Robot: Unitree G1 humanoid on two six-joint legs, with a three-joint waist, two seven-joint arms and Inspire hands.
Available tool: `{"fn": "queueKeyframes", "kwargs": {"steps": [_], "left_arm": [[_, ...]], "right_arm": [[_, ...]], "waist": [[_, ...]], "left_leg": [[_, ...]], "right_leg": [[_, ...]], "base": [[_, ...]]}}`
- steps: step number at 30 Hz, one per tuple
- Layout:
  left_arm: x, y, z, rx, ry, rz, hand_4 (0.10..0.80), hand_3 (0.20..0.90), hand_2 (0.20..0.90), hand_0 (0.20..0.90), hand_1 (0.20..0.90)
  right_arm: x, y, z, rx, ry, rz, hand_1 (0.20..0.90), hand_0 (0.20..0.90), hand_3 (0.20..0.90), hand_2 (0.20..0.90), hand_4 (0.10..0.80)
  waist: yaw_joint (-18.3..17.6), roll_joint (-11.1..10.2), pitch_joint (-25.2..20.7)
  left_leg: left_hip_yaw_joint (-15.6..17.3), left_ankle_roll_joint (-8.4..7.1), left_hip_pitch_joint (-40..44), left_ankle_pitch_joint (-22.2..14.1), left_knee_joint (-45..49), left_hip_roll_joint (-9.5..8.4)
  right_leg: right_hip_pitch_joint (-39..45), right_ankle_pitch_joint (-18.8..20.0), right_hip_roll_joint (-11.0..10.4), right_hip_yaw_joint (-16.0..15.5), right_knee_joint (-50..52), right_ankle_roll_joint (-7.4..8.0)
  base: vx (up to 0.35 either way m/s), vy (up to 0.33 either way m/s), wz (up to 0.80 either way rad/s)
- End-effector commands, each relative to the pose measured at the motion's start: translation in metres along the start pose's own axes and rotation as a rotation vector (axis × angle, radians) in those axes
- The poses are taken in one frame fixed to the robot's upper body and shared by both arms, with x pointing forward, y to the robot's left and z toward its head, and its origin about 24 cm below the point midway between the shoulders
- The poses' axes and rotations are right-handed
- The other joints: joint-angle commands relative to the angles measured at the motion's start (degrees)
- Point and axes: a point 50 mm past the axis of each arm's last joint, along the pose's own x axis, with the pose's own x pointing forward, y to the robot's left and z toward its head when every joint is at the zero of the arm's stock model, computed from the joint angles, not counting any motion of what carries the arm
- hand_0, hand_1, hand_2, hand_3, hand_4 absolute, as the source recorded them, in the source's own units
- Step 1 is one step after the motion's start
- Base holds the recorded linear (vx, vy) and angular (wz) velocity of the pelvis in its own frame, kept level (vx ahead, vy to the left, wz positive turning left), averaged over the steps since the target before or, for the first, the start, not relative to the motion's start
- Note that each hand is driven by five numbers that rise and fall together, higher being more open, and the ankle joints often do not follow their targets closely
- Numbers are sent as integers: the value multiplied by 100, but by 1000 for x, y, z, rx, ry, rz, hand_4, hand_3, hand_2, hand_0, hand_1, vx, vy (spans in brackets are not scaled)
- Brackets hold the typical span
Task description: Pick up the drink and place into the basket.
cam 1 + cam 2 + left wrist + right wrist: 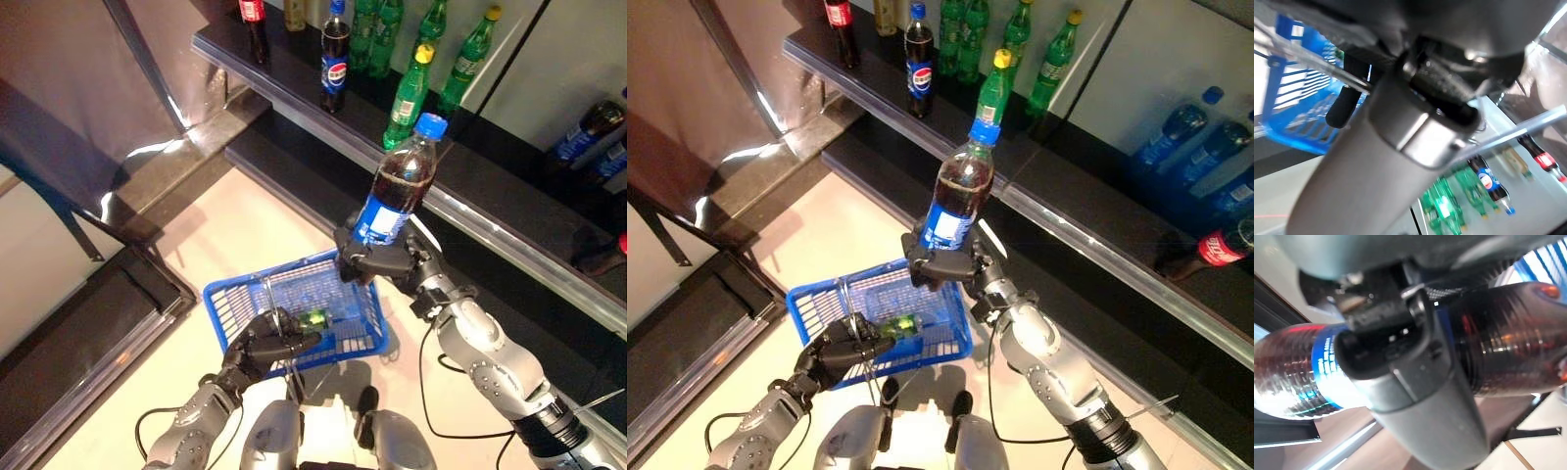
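My right hand [377, 259] is shut on a dark cola bottle [397, 186] with a blue cap and blue label. It holds the bottle upright, tilted a little, above the far right corner of the blue basket [235, 304]. The bottle [1508, 347] shows across the right wrist view with my fingers [1396, 340] wrapped round it. My left hand [269, 343] is shut on the basket's thin wire handles [266, 292] and holds the basket up in front of me. A green drink [315, 318] lies inside the basket. The basket also shows in the left wrist view [1303, 98].
A dark shelf [294, 83] runs from the upper left to the right, with cola bottles [334, 54] and green bottles [407, 93] standing on it. More bottles [1185, 127] lie on the right. A lower dark ledge [284, 157] runs below the shelf. Pale floor lies under the basket.
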Motion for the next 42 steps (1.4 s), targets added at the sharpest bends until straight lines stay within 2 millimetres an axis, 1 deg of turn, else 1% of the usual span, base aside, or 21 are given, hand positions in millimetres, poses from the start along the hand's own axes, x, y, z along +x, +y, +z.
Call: {"fn": "queueKeyframes", "kwargs": {"steps": [1,3,6,8,9,11,16,19,20,22,28,33,34,35,36,37,39,41,42], "left_arm": [[-3,-68,46,-54,-239,-451,100,200,300,300,300],[-4,-77,52,-71,-241,-512,100,200,300,300,300],[-7,-94,67,-97,-255,-633,100,200,300,300,300],[-9,-99,73,-103,-267,-671,100,200,300,300,300],[-11,-105,83,-108,-294,-724,100,200,300,300,300],[-14,-113,96,-114,-336,-789,100,200,300,300,300],[-22,-129,117,-121,-424,-922,100,200,300,300,300],[-22,-136,124,-148,-449,-956,100,200,300,300,300],[-22,-136,124,-149,-449,-957,100,200,300,300,300],[-22,-141,126,-171,-446,-982,100,200,300,300,300],[-23,-150,133,-171,-474,-1033,100,200,300,300,300],[-27,-151,141,-133,-523,-1071,100,200,300,300,300],[-27,-151,141,-133,-523,-1071,100,200,300,300,300],[-29,-151,145,-104,-545,-1089,100,200,300,300,300],[-31,-152,146,-90,-554,-1098,100,200,300,300,300],[-31,-152,146,-90,-554,-1098,100,200,300,300,300],[-37,-154,153,-46,-573,-1149,100,200,300,300,300],[-39,-156,156,-13,-586,-1175,100,200,300,300,300],[-40,-156,157,-7,-588,-1182,100,200,300,300,300]], "right_arm": [[0,27,64,14,-372,128,300,300,200,300,100],[2,29,64,10,-371,127,300,300,200,300,100],[4,34,63,-11,-378,121,300,300,200,300,100],[5,35,62,-13,-373,117,300,300,200,300,100],[7,37,59,-32,-366,107,300,300,200,300,100],[8,38,54,-50,-343,95,300,300,200,300,100],[12,44,37,-53,-268,85,300,300,200,300,100],[13,50,26,-54,-223,94,300,300,200,300,100],[13,51,26,-54,-220,94,300,300,200,300,100],[15,57,16,-69,-196,96,300,300,200,300,100],[22,60,-1,-139,-167,56,300,300,200,300,100],[28,53,-18,-226,-128,2,300,300,200,300,100],[28,53,-18,-226,-128,2,300,300,200,300,100],[30,48,-27,-246,-105,-23,300,300,200,300,100],[31,45,-31,-262,-94,-38,300,300,200,300,100],[31,45,-31,-262,-94,-38,300,300,200,300,100],[31,30,-50,-315,-32,-110,300,300,200,300,100],[31,22,-60,-354,-4,-150,300,300,200,300,100],[31,20,-62,-365,2,-158,300,300,200,300,100]], "waist": [[46,-7,-1128],[63,8,-1117],[94,33,-1105],[102,41,-1097],[113,53,-1093],[114,70,-1096],[113,108,-1104],[111,128,-1111],[110,128,-1111],[121,145,-1130],[194,202,-1151],[275,246,-1194],[275,246,-1194],[312,263,-1202],[332,270,-1205],[332,270,-1205],[426,286,-1240],[480,294,-1250],[492,296,-1252]], "left_leg": [[-37,-45,-208,-288,663,-101],[-66,-44,-217,-269,657,-112],[-114,-40,-224,-227,628,-140],[-119,-40,-234,-215,631,-147],[-132,-42,-248,-205,638,-161],[-158,-44,-247,-180,619,-180],[-206,-44,-269,-162,629,-224],[-235,-48,-262,-141,622,-251],[-236,-48,-260,-141,621,-252],[-275,-59,-253,-132,621,-273],[-366,-74,-284,-104,683,-334],[-435,-85,-290,-62,705,-367],[-435,-85,-290,-62,705,-367],[-462,-95,-305,-33,724,-380],[-476,-100,-313,-25,737,-384],[-476,-100,-313,-25,737,-384],[-553,-114,-354,-10,777,-416],[-603,-124,-368,0,802,-431],[-614,-127,-370,0,805,-434]], "right_leg": [[304,-63,186,-90,-54,-192],[293,-54,173,-105,-47,-179],[294,-15,153,-136,-70,-151],[290,0,139,-147,-71,-145],[293,10,116,-166,-75,-133],[289,20,99,-182,-72,-123],[277,5,52,-174,-46,-129],[289,1,30,-161,-40,-129],[291,0,29,-161,-40,-129],[296,-14,16,-143,-21,-133],[319,-33,-50,-163,23,-141],[323,-59,-94,-214,88,-144],[323,-59,-94,-214,88,-144],[330,-67,-112,-251,107,-147],[334,-72,-122,-271,118,-149],[334,-72,-122,-271,118,-149],[351,-87,-162,-364,145,-146],[366,-94,-180,-419,159,-145],[370,-95,-183,-431,160,-144]], "base": [[-34,30,9],[-13,11,3],[-12,9,2],[-21,13,7],[-25,18,14],[-22,24,19],[-18,24,4],[-14,21,1],[-2,24,3],[-3,26,6],[-1,27,8],[1,4,1],[16,18,4],[13,15,8],[13,15,8],[15,11,9],[30,8,9],[30,-1,25],[28,-6,20]]}}
